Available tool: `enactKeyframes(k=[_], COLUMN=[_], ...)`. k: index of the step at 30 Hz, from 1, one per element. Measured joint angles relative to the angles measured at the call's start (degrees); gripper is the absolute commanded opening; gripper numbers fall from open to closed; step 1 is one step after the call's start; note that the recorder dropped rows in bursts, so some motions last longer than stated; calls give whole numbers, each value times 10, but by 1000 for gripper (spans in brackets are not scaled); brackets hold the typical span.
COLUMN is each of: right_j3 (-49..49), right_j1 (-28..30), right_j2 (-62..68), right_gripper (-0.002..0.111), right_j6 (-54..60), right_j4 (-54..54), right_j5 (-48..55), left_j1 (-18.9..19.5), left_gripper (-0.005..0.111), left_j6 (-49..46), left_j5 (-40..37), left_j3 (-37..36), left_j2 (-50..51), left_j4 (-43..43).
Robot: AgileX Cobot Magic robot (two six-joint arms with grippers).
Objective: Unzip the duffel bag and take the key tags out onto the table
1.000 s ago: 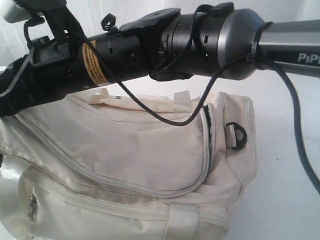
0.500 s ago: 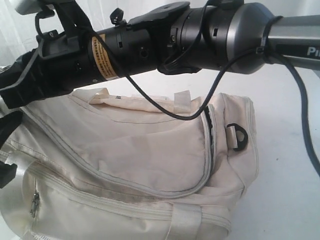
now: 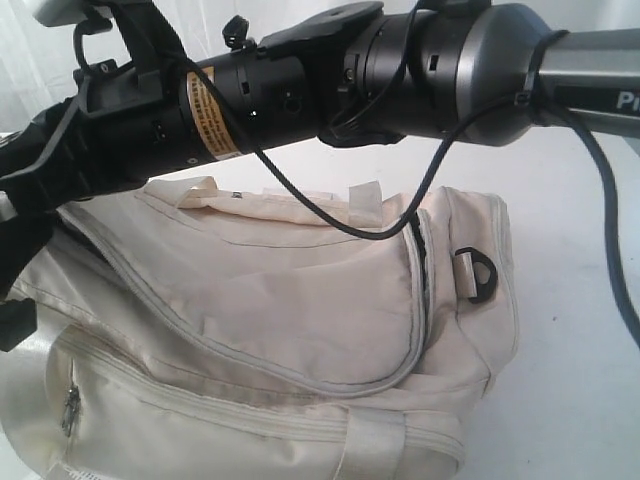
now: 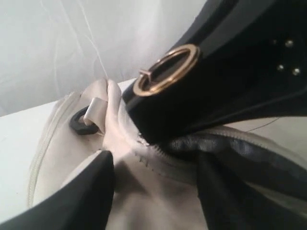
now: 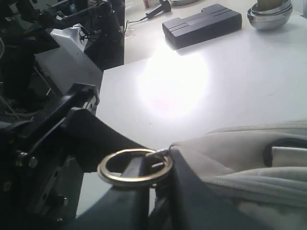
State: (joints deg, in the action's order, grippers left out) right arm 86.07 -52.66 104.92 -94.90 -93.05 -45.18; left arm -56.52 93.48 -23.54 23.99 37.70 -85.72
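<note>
- My right gripper (image 5: 156, 166) is pressed together on the gold ring (image 5: 134, 181) of the zip, at the 9 o'clock end of the duffel bag (image 3: 300, 300) in the exterior view.
- My left gripper (image 4: 153, 165) is spread, fingers astride the bag's fabric just beside that ring.
- The bag lies on the table (image 3: 570, 380); its zip gapes toward 3 o'clock.

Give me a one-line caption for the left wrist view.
Gold ring pull rests against the right hand at the duffel bag's part-open zipper; left hand open over the fabric.
</note>
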Motion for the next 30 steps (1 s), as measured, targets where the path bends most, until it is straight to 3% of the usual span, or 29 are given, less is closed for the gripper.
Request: enactKeyframes(k=[8, 18, 20, 26, 30], right_j3=[0, 0, 0, 0, 0], right_j1=[0, 1, 1, 1, 1], right_j2=[0, 0, 0, 0, 0], right_gripper=[0, 0, 0, 0, 0], right_j6=[0, 0, 0, 0, 0], right_j4=[-1, -1, -1, -1, -1], right_j5=[-9, -8, -6, 1, 8], left_j1=[0, -1, -2, -3, -3], left_gripper=[57, 55, 46, 0, 0], left_j6=[54, 202, 228, 247, 248], left_j5=[-6, -40, -56, -64, -63], left_j3=[0, 0, 0, 0, 0], left_j2=[4, 45, 53, 62, 64], left_j4=[21, -34, -38, -56, -61])
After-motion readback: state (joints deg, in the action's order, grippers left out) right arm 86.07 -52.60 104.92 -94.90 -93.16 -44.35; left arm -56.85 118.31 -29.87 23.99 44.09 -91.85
